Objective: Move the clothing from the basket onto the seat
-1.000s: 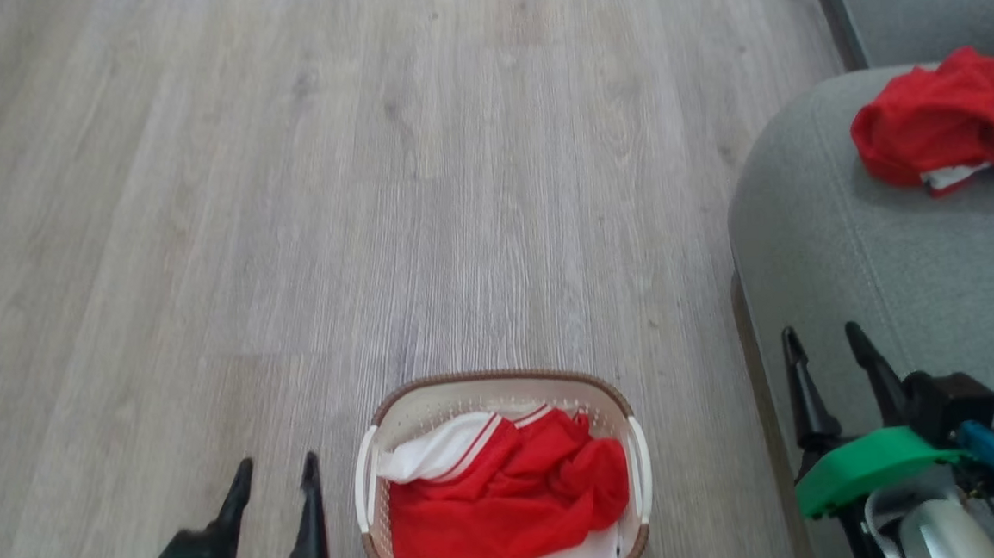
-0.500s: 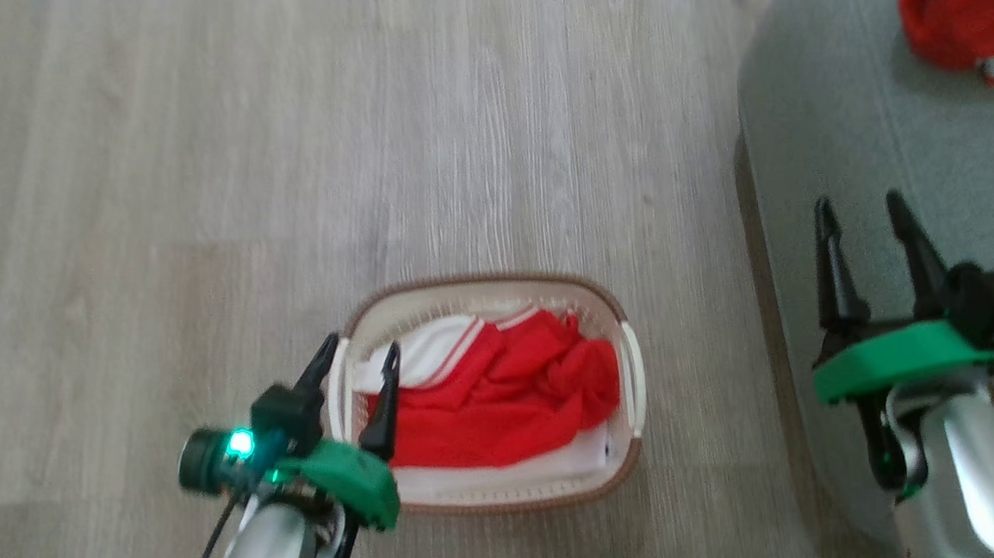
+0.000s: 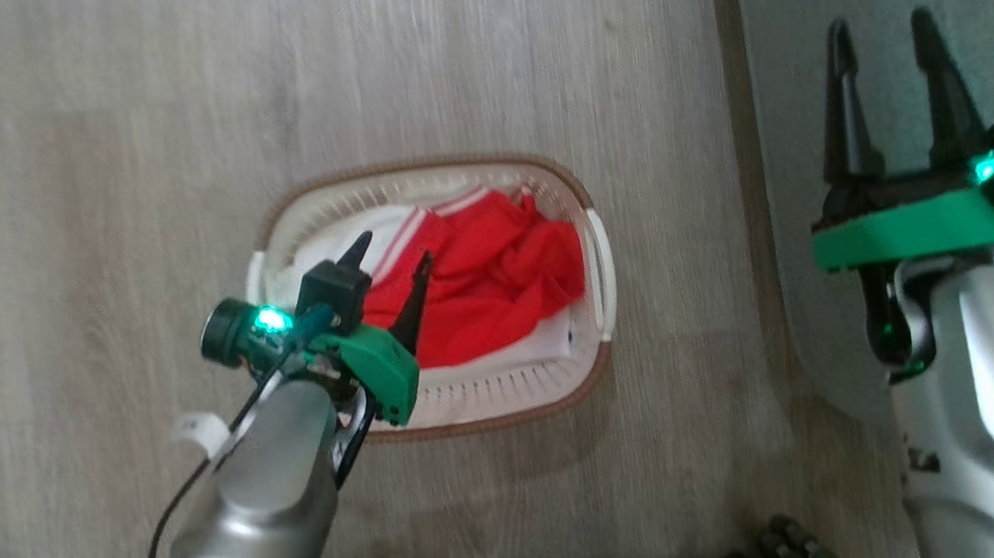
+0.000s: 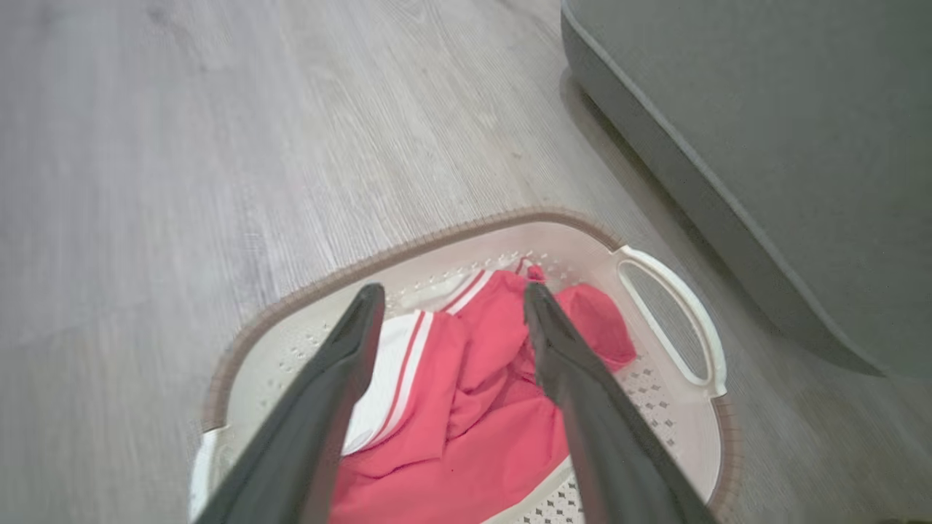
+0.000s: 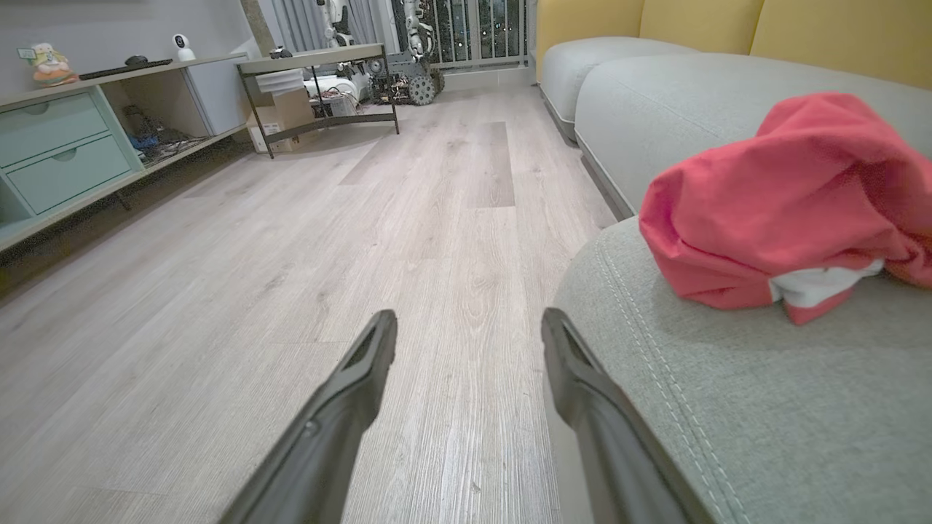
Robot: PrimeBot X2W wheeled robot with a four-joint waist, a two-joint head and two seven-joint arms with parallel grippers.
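The left gripper (image 4: pixel 453 292), fingers (image 4: pixel 324 386) parted, frames red clothing (image 4: pixel 473 444) lying in the basket (image 4: pixel 437 236).

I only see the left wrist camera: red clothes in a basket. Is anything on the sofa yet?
Observer: Yes, one crumpled red garment lies on the grey seat.
Child: Where's the other claw?
Observer: The right claw hangs open by the seat's edge, holding nothing.
Child: What else is in the room?
Observer: A low cabinet with pale green drawers stands opposite the seat.
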